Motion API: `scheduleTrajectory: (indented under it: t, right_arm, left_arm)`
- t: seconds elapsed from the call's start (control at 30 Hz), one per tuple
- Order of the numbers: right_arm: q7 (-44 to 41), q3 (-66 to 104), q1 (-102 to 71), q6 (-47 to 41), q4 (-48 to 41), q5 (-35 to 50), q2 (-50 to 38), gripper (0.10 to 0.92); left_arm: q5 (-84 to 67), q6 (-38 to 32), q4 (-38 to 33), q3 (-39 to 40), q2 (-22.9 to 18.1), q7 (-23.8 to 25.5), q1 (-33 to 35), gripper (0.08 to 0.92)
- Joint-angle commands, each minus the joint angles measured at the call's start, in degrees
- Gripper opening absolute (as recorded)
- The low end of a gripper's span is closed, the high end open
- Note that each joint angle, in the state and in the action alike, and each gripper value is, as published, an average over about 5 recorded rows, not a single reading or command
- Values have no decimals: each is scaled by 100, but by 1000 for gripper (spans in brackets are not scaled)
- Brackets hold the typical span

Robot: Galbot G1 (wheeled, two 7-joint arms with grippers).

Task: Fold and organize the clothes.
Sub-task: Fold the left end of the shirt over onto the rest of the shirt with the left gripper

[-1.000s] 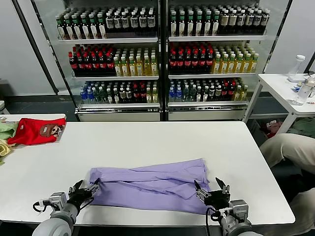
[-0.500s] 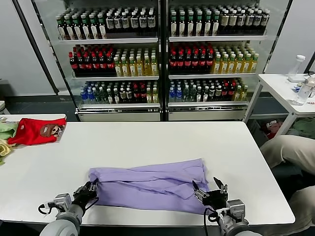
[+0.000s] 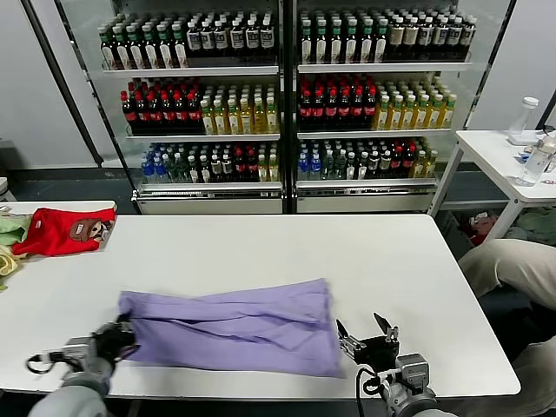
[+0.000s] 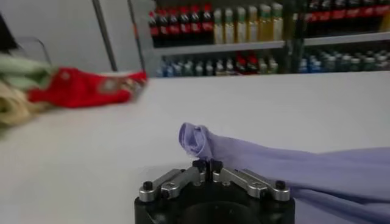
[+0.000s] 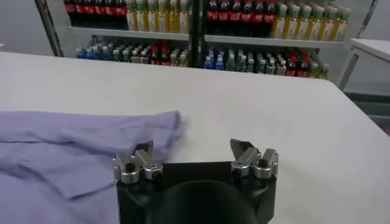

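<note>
- The left claw point(image 3: 119, 334) sits at the near-left of the bench point(image 3: 261, 243), pinched shut on the left end of the lavender T-shirt point(image 3: 230, 323).
- The shirt lies near the front edge, its long axis running left to right.
- The right claw point(image 3: 368, 334) gapes wide and empty just beside the shirt's right end, the cloth lying to its left.
</note>
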Motion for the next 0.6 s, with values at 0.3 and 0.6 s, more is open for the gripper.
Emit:
scheduleTrajectory:
  t: [0.3,0.6]
  right_arm:
    - [31,27,-45,-25,47,-70,35,823]
    - [35,126,-155,-28,95,-130,60,823]
  left_arm:
    - [-1651,270,-1626,-25,3,514,132,103]
    - [-1681,271,-1494,1708,-531,408,-585,103]
